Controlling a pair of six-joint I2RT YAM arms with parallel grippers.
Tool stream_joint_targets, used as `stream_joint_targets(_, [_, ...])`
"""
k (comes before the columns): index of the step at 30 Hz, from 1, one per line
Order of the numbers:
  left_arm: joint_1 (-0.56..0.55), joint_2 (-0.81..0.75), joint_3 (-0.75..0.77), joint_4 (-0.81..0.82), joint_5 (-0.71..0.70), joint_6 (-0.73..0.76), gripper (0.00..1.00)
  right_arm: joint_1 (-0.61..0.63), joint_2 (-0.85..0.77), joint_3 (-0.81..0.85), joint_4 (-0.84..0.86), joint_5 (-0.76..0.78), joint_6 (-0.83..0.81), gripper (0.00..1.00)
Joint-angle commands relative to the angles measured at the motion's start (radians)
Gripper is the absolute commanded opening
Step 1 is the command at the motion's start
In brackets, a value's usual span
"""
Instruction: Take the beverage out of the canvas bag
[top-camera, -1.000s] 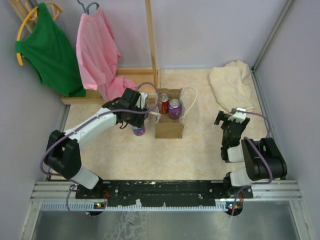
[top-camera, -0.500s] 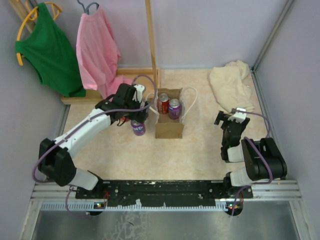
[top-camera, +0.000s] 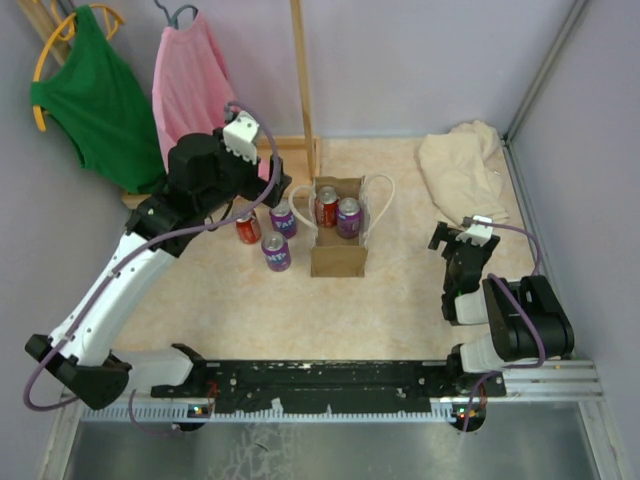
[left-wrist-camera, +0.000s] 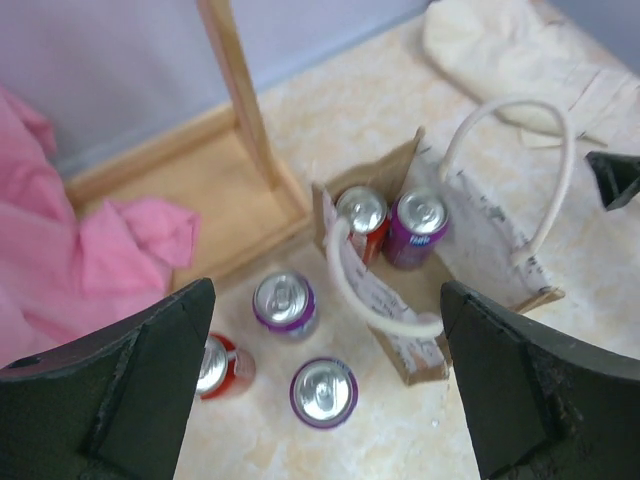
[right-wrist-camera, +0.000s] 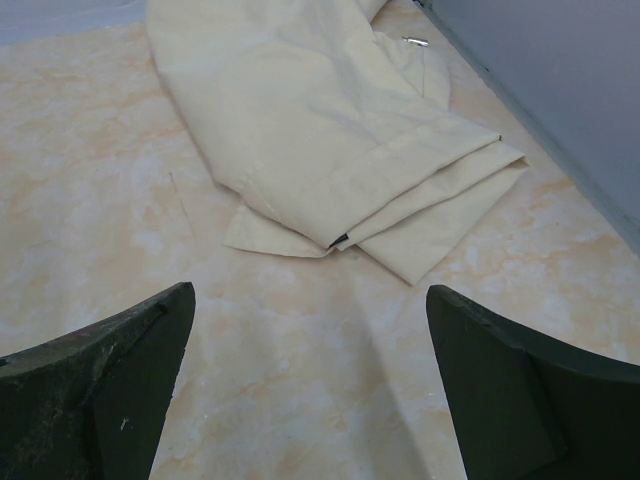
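Observation:
The tan canvas bag (top-camera: 338, 256) (left-wrist-camera: 500, 250) stands mid-table with white rope handles (left-wrist-camera: 545, 160). Inside it a red can (top-camera: 327, 207) (left-wrist-camera: 362, 215) and a purple can (top-camera: 348, 215) (left-wrist-camera: 418, 222) stand upright. Left of the bag, on the table, stand a purple can (top-camera: 283, 217) (left-wrist-camera: 285, 302), a red can (top-camera: 248, 227) (left-wrist-camera: 222, 365) and another purple can (top-camera: 276, 250) (left-wrist-camera: 323, 392). My left gripper (top-camera: 262, 190) (left-wrist-camera: 325, 295) hangs open, high above these cans, holding nothing. My right gripper (top-camera: 455, 240) (right-wrist-camera: 310, 300) rests open near the right side, empty.
A cream cloth heap (top-camera: 462, 172) (right-wrist-camera: 320, 120) lies at the back right, just ahead of the right gripper. A wooden rack (top-camera: 300, 80) (left-wrist-camera: 240, 90) with a pink shirt (top-camera: 195, 100) and a green shirt (top-camera: 95, 95) stands at the back left. Walls close both sides.
My left gripper opened and let go of a purple can, which now stands left of the bag. The left arm then rose. The right arm stayed still.

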Motion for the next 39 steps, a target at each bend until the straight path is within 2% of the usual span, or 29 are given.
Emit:
stream_joint_targets(1, [-0.028,0.042,0.032,0.089,0.144,0.116,0.99,0.008,0.003,0.013,0.044,0.018,-0.012,0.99])
stream_joint_targets(6, [-0.053,0.165,0.09,0.128,0.322,0.214,0.97,0.008,0.003,0.013,0.044,0.018,-0.011,0.99])
stream_joint_targets(9, [-0.06,0.267,0.156,0.11,0.365,0.244,0.97,0.008,0.002,0.013,0.044,0.018,-0.012,0.99])
stream_joint_targets(17, [-0.061,0.482,0.256,0.078,0.337,0.29,0.97,0.007,0.003,0.013,0.044,0.018,-0.012,0.99])
stream_joint_targets(25, [-0.063,0.582,0.245,0.138,0.374,0.33,1.0,0.008,0.002,0.012,0.044,0.018,-0.013,0.99])
stream_joint_targets(39, [-0.063,0.77,0.365,0.045,0.336,0.359,1.0,0.008,0.003,0.013,0.044,0.018,-0.013,0.99])
